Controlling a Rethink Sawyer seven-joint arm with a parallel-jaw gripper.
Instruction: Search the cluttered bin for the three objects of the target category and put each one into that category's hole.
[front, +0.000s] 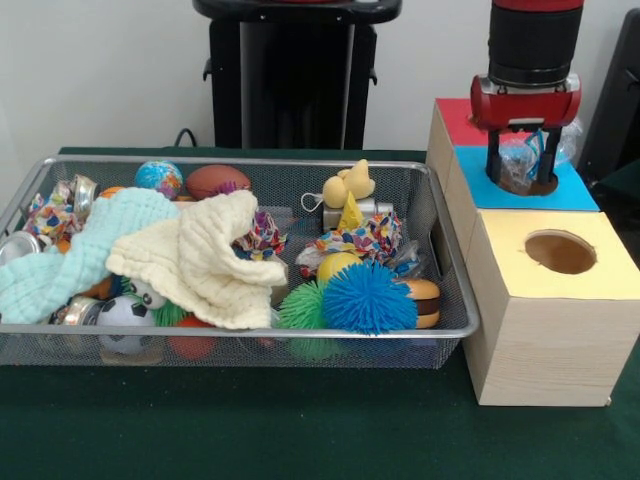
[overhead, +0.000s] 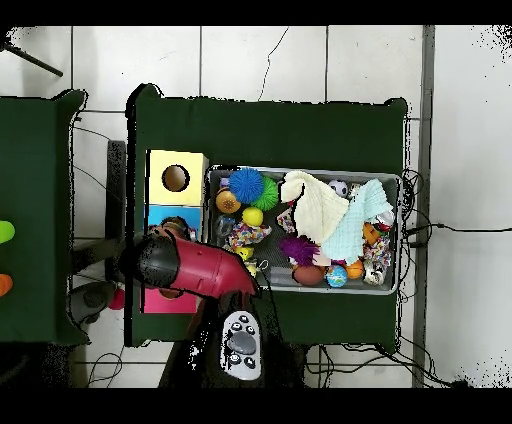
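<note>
My gripper (front: 521, 165) hangs over the row of boxes at the right and is opening to let a wrinkly see-through bottle (front: 517, 163) drop into the hole in the blue face (front: 575, 190), close to the red face (front: 455, 120) of the far box. The red box's hole is hidden behind the gripper. In the overhead view the arm (overhead: 195, 268) covers the gripper, the bottle and most of the red face (overhead: 165, 302). The wire-mesh bin (front: 250, 161) lies to the left, full of clutter; it also shows in the overhead view (overhead: 300, 172). I cannot make out any other bottle in it.
The bin holds a cream cloth (front: 205, 255), a mint cloth (front: 70, 255), spiky balls (front: 368, 297), metal cans (front: 20, 245), a yellow duck (front: 350, 185) and small balls. The yellow-faced box (front: 590, 270) with its round hole (front: 560, 252) stands nearest.
</note>
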